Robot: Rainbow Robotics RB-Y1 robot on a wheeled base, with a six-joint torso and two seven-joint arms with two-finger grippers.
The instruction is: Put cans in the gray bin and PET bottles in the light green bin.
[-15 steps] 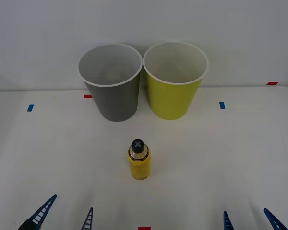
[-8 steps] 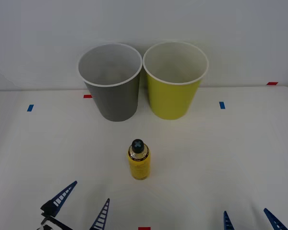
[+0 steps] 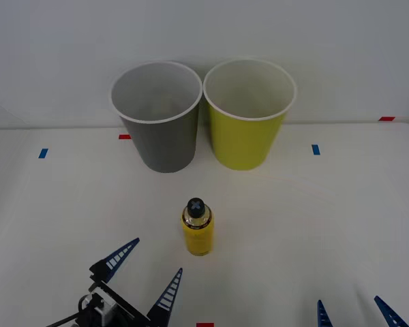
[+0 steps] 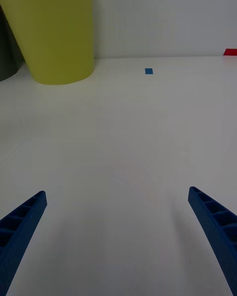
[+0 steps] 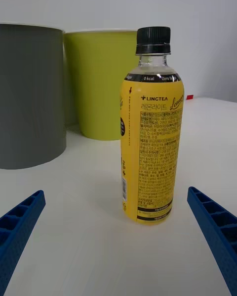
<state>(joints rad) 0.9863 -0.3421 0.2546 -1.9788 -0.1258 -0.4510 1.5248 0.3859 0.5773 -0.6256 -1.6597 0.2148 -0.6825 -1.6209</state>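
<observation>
Your left gripper [image 3: 144, 270] is spread wide near the desk's [image 3: 341, 225] front edge, just short of the upright PET bottle [image 3: 198, 229] mid-desk. The gray bin [image 3: 158, 116] and light green bin [image 3: 249, 113] stand side by side, perhaps touching, at the back edge. Your right gripper [image 3: 355, 312] waits wide open at the front-right.

Yellow-labelled, black-capped bottle [image 3: 198, 230]; gray bin [image 3: 157, 116]; yellow-green bin [image 3: 248, 114]; blue ribbed left pincer [image 3: 147, 275].

I see a white table [image 3: 341, 218] against a pale wall [image 3: 204, 27]. On it, 2 blue tape marks sit at 9 [image 3: 43, 153] and 3 o'clock [image 3: 315, 149], with red tape marks at 10 [image 3: 125, 137], 2 [image 3: 386, 118] and 6 [image 3: 204, 325].
</observation>
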